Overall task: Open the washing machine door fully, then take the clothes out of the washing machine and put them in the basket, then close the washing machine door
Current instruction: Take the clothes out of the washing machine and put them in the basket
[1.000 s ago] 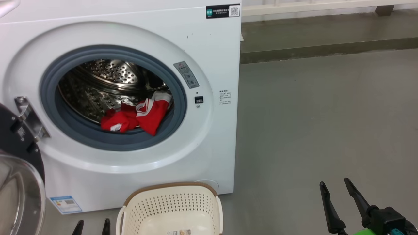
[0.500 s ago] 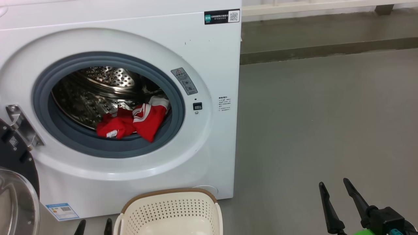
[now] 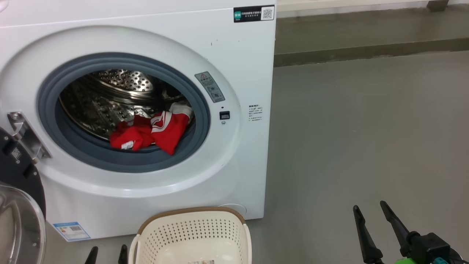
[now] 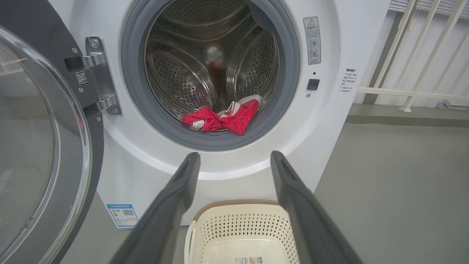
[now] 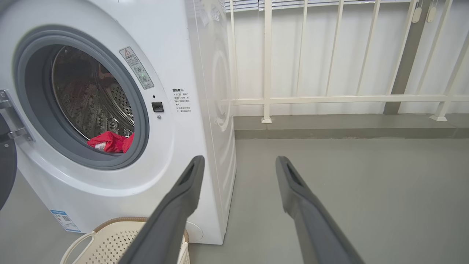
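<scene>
The washing machine door stands open; my left gripper and right gripper are both spread wide, holding nothing.
The clothes lie at the front lip of the drum in the washing machine, well above and ahead of my left gripper; the basket stands just beside it.

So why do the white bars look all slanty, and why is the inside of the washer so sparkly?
Right wrist view: the wide-angle lens probably leans the railing bars outward near the edges. Left wrist view: the steel drum mirrors the light in bright streaks, and the washing machine door glass carries pale reflections. Head view: even light, nothing blurred.
</scene>
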`<state>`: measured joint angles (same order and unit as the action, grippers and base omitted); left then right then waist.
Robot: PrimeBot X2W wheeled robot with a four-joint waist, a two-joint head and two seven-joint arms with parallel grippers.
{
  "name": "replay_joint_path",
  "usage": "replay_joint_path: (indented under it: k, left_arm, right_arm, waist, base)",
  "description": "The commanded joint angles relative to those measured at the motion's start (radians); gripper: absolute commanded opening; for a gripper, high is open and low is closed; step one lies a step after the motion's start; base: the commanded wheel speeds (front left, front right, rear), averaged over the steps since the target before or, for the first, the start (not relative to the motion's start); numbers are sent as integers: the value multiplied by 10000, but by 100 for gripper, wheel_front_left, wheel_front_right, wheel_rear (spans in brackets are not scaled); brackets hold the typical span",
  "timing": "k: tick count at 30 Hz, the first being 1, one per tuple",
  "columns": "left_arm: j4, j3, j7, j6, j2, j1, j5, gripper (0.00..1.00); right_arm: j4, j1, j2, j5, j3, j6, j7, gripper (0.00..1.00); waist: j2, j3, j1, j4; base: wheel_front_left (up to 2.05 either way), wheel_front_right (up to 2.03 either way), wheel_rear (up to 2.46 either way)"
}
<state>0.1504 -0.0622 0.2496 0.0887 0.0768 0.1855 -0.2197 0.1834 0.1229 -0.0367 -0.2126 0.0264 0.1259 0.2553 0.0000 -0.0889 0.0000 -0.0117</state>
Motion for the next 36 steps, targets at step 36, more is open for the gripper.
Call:
replay_joint_path:
  k: [36]
  left_arm:
    - [3697,-252,102,-274,535,-6166,-246,100]
  right_arm:
    - [-143,-1909,-360,185,-595,48,65,100]
  waist:
    - [0,2227,0,46]
  base:
    - [0,0,0]
